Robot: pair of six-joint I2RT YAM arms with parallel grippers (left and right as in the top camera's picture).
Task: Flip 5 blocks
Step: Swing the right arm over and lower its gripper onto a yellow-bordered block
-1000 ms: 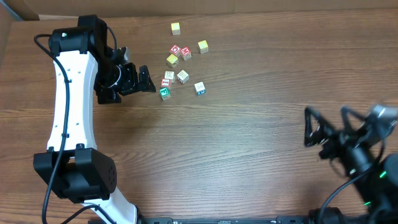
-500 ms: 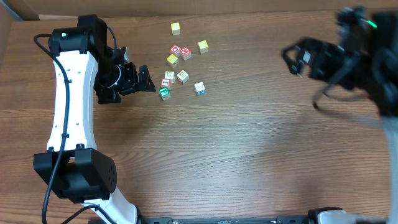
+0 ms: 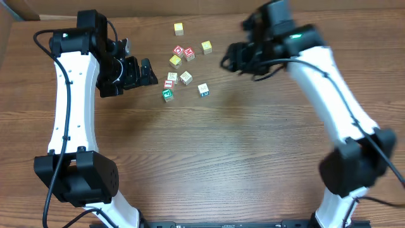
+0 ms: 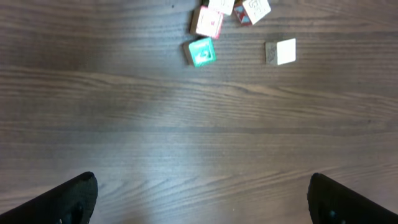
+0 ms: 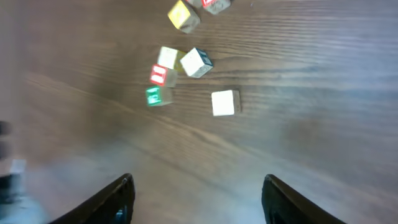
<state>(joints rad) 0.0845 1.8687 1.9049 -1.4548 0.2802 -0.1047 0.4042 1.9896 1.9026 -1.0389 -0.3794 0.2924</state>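
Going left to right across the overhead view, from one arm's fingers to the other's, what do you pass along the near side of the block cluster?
left fingers → green block → white block → blue-edged block → right fingers

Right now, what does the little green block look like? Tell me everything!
The green block is a tiny cube that looks wooden. Its top face is green with a pale print too small to read, and its sides look like plain wood. It sits flat on the brown wood-grain table, at the near-left edge of the cluster. A red-and-white block lies right beside it; whether they touch is unclear. Nothing holds it.
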